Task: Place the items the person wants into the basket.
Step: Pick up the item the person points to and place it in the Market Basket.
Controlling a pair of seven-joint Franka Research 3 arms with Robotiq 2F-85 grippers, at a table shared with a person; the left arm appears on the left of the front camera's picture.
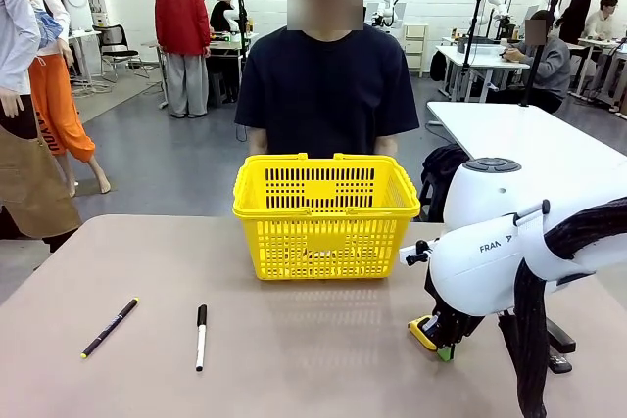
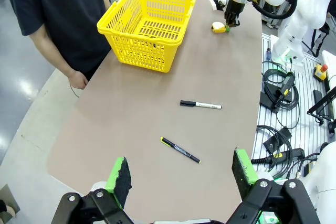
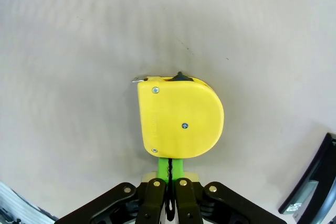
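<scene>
Apparently at pickup, the right hand (image 3: 169,165) is pinched shut at the edge of the tape measure (image 3: 181,116), left hand (image 2: 181,171) agape; next, confirm the hold, then lift to the basket (image 1: 294,237).

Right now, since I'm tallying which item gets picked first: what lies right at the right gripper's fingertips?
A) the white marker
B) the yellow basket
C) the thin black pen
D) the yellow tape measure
D: the yellow tape measure sits on the table right at the tips of the shut right gripper, while the pen and marker lie far off on the robot's left side.
</scene>
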